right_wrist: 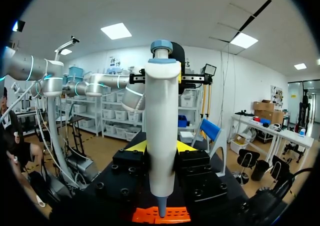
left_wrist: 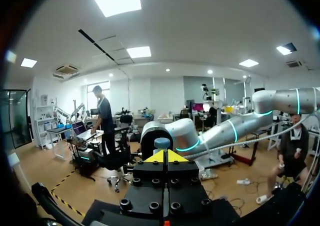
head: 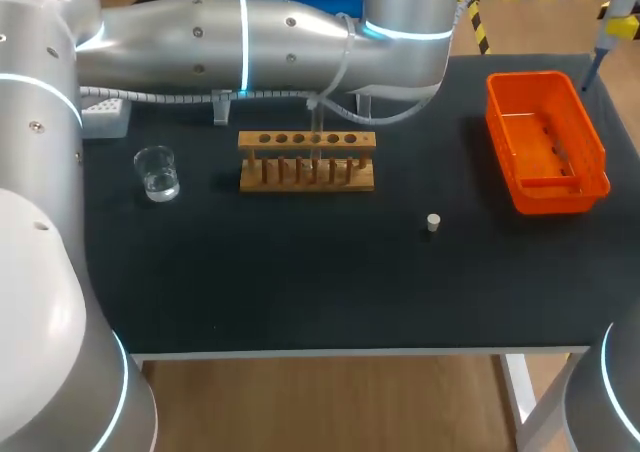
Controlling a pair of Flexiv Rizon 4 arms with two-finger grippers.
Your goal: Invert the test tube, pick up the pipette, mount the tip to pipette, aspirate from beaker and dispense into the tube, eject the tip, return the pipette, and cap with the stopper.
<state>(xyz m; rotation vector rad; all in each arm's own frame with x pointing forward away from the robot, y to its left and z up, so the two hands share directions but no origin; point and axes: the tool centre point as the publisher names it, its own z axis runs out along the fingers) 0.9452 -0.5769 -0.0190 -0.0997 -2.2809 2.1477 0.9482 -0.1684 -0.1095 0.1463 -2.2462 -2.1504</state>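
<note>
Laboratory, a wet-lab bench setup; black table (head: 300, 282) carries a wooden test-tube rack (head: 306, 160) mid-table; glass beaker (head: 157, 173) of clear liquid near its left edge; small stopper (head: 433, 222); pipette (right_wrist: 162, 136) in the right wrist view.

Worktop (head: 300, 292) black. Bin (head: 555, 200) bright orange. Rack (head: 306, 177) pale wood-brown. Beaker (head: 157, 172) clear. Stopper (head: 433, 222) off-white. Pipette (right_wrist: 161, 136) white, blue cap. Left arm (head: 200, 42) silver, cyan bands.
</note>
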